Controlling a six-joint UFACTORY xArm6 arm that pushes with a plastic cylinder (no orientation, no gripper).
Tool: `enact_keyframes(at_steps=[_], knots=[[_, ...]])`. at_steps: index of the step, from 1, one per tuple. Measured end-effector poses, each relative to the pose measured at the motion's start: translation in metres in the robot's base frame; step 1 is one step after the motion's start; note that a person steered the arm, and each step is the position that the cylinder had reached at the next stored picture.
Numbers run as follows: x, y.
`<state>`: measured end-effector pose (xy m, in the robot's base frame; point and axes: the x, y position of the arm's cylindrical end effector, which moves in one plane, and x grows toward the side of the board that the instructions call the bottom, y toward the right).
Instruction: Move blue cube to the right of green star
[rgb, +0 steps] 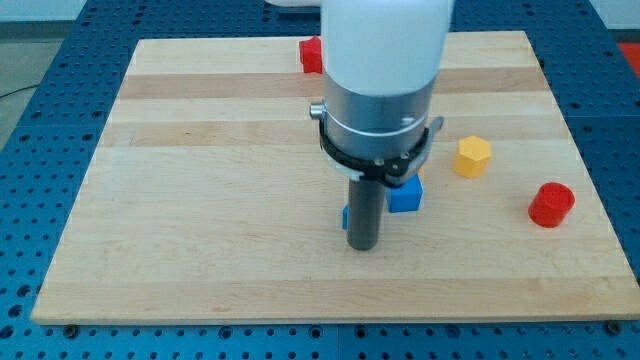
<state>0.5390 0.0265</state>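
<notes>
The blue cube (406, 196) lies on the wooden board (200, 200) near the middle, just to the right of my rod. My tip (362, 246) rests on the board to the lower left of the cube, very close to it. A second small blue piece (346, 217) shows at the rod's left edge; its shape is mostly hidden by the rod. No green star shows in the view; the arm's body hides part of the board above the cube.
A yellow hexagonal block (473, 157) lies to the upper right of the blue cube. A red cylinder (551, 205) stands near the board's right edge. A red block (312, 55) sits at the top edge, partly behind the arm.
</notes>
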Motion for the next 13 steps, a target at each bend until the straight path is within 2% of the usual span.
enact_keyframes(at_steps=[2,3,4,5,6,8,9,11,13], knots=[[-0.046,0.0],[-0.051,0.0],[-0.027,0.0],[0.002,0.04],[0.003,0.095],[-0.005,0.015],[-0.021,0.013],[-0.027,0.082],[-0.061,0.098]])
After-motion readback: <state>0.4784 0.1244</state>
